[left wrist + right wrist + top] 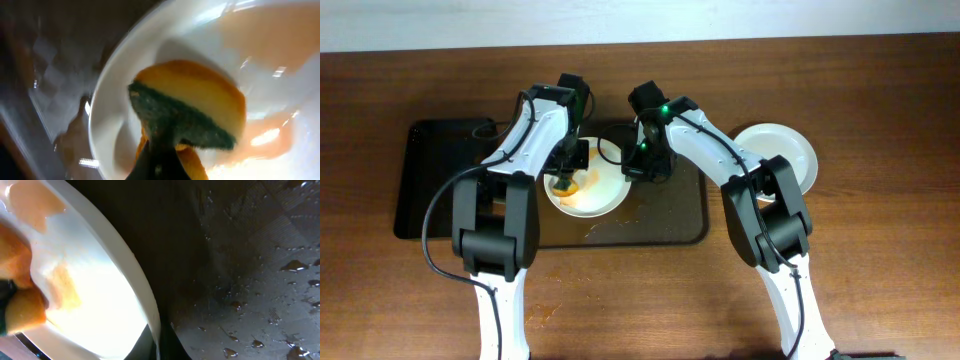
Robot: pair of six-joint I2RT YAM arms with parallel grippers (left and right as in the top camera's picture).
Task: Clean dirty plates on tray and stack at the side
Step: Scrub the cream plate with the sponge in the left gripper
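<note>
Overhead view: bright, even light, sharp, soft shadows on the wooden table (880, 280). Left wrist view: dim and blurred; sponge (200, 95) soft-edged, glare spots on the plate (120, 80). Right wrist view: plate washed out white, tray (260, 255) dark with glinting droplets.

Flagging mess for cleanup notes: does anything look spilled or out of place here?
Yes. Sauce streaks and droplets lie on the tray floor beside the dirty plate, gripped by the right claw while the left claw holds a sponge on it. Odder: an orange smear on the table, outside the tray.
</note>
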